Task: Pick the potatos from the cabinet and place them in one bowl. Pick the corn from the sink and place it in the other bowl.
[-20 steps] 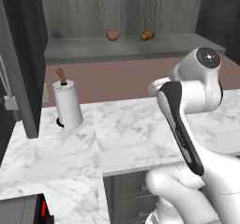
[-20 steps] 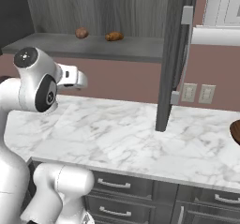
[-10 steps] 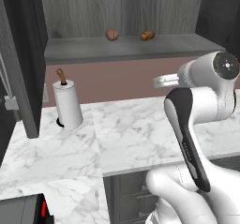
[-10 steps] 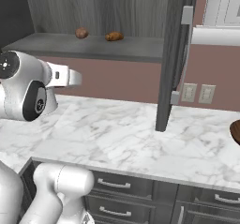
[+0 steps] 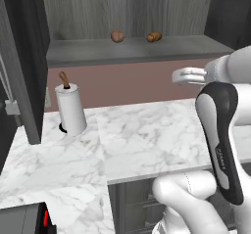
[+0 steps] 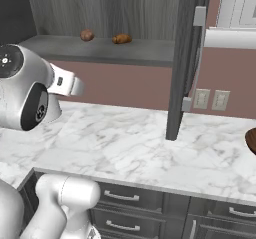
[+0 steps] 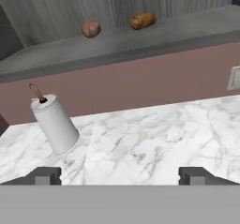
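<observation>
Two potatos lie on the grey shelf of the open cabinet (image 5: 137, 51): a rounder reddish-brown one (image 5: 117, 36) (image 6: 87, 34) (image 7: 90, 29) and, to its right, an oblong orange-brown one (image 5: 154, 36) (image 6: 121, 38) (image 7: 143, 20). My gripper (image 7: 122, 176) hangs open and empty above the marble counter. It faces the shelf from well short of the potatos and below them. The white hand (image 5: 188, 75) (image 6: 65, 83) points toward the back wall. An edge of the dark brown bowl (image 6: 251, 140) shows at the counter's far right. The corn, the sink and the other bowl are out of view.
A white paper-towel roll (image 5: 71, 109) (image 7: 54, 122) stands on the counter's left. Dark cabinet doors hang open on the left (image 5: 19, 66) and the right (image 6: 185, 58) of the shelf. Wall outlets (image 6: 201, 98) sit on the pink backsplash. Grey drawers (image 6: 135, 200) lie below the counter.
The arm has swung and the hand has risen and turned toward the shelf. The jaws stay wide apart. The potatos and the paper-towel roll have not moved.
</observation>
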Available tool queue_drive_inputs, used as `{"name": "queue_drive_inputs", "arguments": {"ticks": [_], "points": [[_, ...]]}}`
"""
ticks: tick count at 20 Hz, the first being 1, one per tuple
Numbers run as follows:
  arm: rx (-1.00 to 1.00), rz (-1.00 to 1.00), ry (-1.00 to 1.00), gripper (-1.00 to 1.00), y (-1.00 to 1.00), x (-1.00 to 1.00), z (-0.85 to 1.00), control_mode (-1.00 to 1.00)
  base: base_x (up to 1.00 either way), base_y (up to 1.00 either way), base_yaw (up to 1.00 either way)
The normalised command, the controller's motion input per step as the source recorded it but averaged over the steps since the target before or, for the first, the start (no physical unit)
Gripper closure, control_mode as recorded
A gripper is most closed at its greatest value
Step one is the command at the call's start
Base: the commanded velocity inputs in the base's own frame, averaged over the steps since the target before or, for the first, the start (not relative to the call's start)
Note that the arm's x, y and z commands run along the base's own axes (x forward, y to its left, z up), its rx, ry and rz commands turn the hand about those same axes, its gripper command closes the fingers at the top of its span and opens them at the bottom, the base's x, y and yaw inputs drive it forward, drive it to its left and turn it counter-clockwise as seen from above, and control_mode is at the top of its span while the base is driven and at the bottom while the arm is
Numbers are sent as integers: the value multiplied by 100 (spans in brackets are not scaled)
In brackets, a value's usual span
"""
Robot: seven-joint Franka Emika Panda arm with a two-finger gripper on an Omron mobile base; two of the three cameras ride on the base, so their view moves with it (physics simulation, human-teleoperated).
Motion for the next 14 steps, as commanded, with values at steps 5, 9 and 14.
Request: {"name": "queue_drive_inputs", "arguments": {"ticks": [5,9,14], "points": [[2,0,43,-100,-7,3,30,-100,0,0,0],[0,0,27,-100,-1,3,2,-100,0,0,0],[-1,-6,-9,-100,0,3,-16,-100,0,0,0]]}}
